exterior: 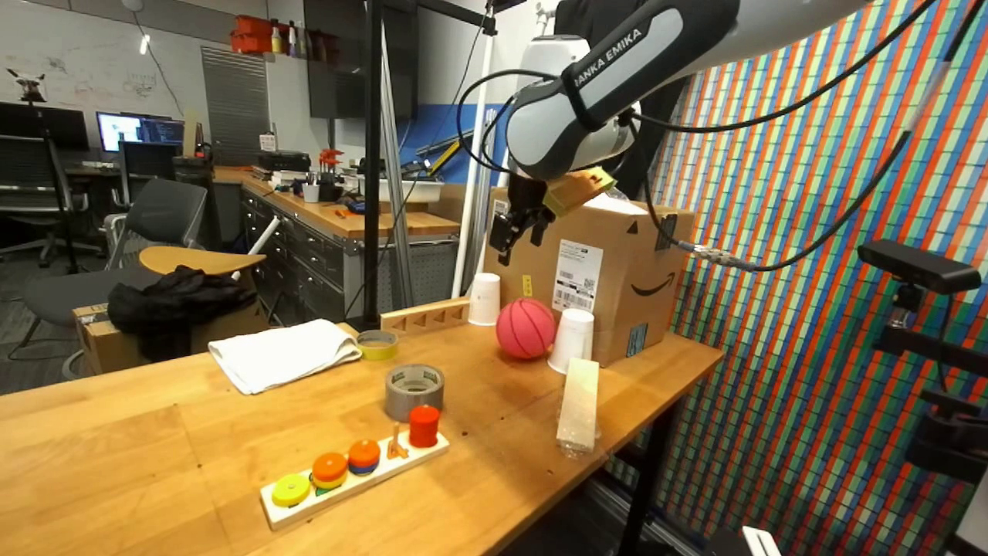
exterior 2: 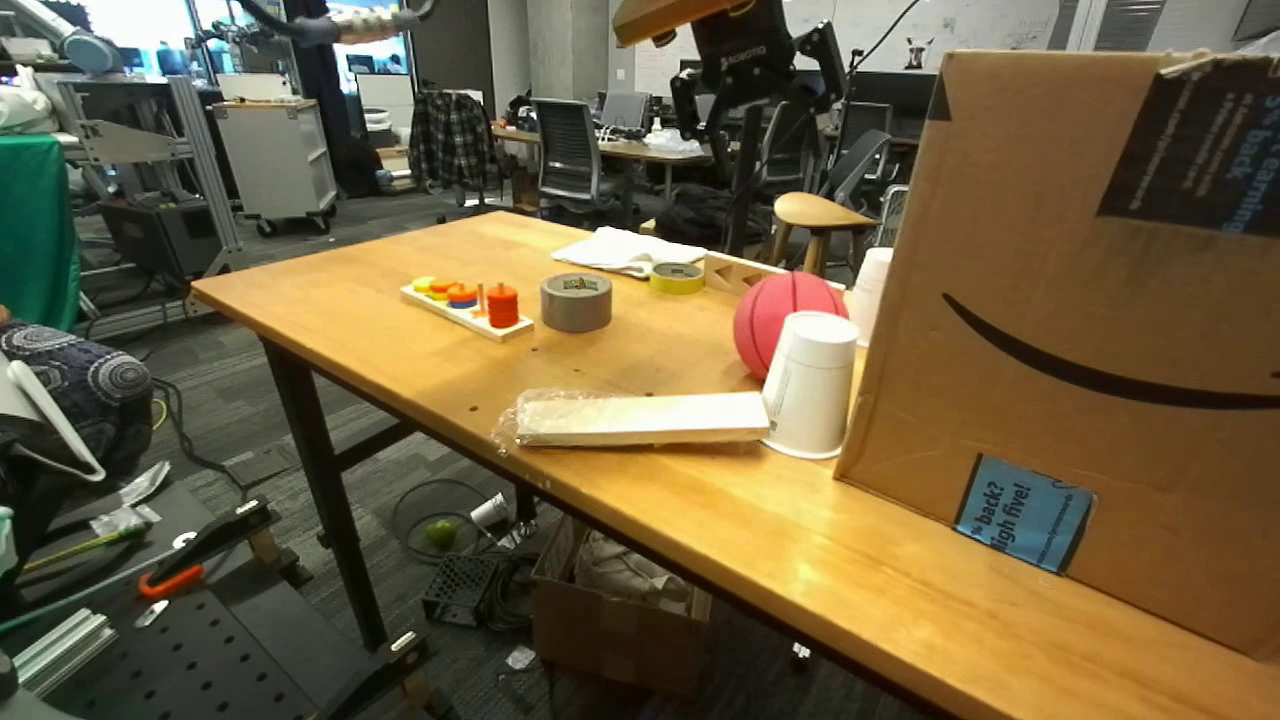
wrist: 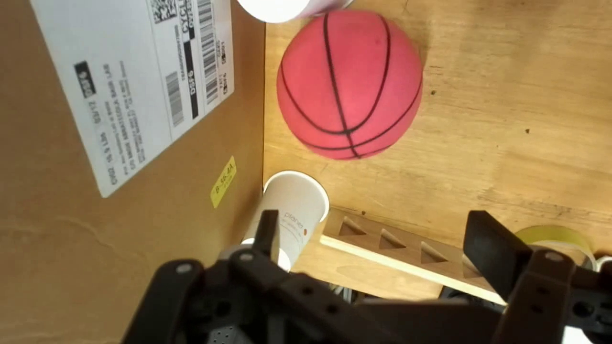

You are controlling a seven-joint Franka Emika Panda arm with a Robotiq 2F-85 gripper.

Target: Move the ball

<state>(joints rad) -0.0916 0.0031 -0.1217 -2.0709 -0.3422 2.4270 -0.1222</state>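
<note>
You have your fingers (wrist: 495, 255) spread well apart, high above the counter (exterior: 478, 479), while the ball (exterior: 526, 328) rests on it between two upturned white cups (exterior: 572, 340), beside the cardboard box (exterior: 641, 313)

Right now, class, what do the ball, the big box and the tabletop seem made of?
The ball: probably rubber, perhaps plastic; matte, with no sharp highlight. The big box: apparently cardboard, dull brown, with a faint crease. The tabletop: wood, probably varnished, showing grain and a soft sheen.

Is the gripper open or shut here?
Open: the gripper has its fingers wide apart in the wrist view, nothing held between them.
</note>
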